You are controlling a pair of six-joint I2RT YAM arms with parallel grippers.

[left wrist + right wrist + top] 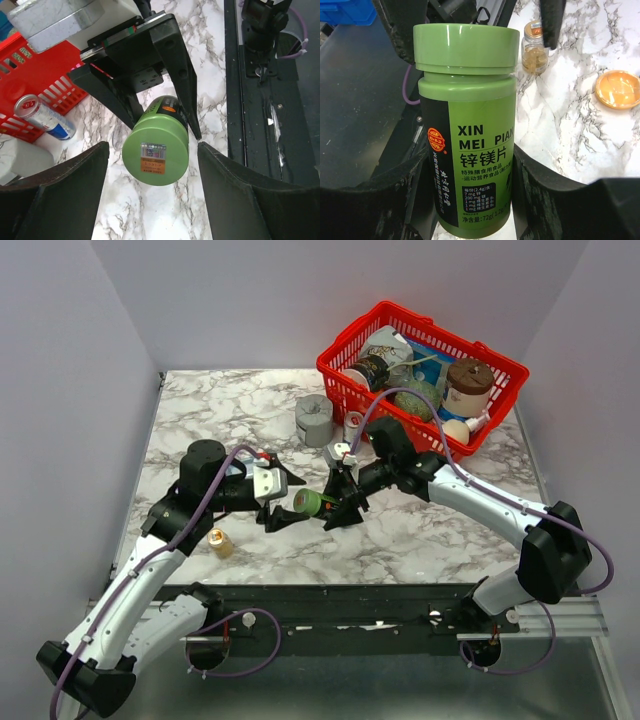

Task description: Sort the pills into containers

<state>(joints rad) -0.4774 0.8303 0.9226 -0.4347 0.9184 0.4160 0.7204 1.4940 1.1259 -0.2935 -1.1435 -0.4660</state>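
Right gripper (467,170) is clamped on the green XIN MEI PIAN tablet bottle (470,135) — fingers on the lower body, bottle roughly horizontal between the two arms, lid (465,47) on and pointing at the left arm. Left gripper (151,150) is spread, one finger each side of the lid with a visible gap on both sides — no contact. Orange dish (618,89) sits on the marble table (230,410), off to one side of the bottle and apart from it. A small gold-capped glass vial (535,47) stands upright near the dish, not touching. Further back: grey notched block (314,420), slim drink can (42,117) beside the red wire basket (498,365)
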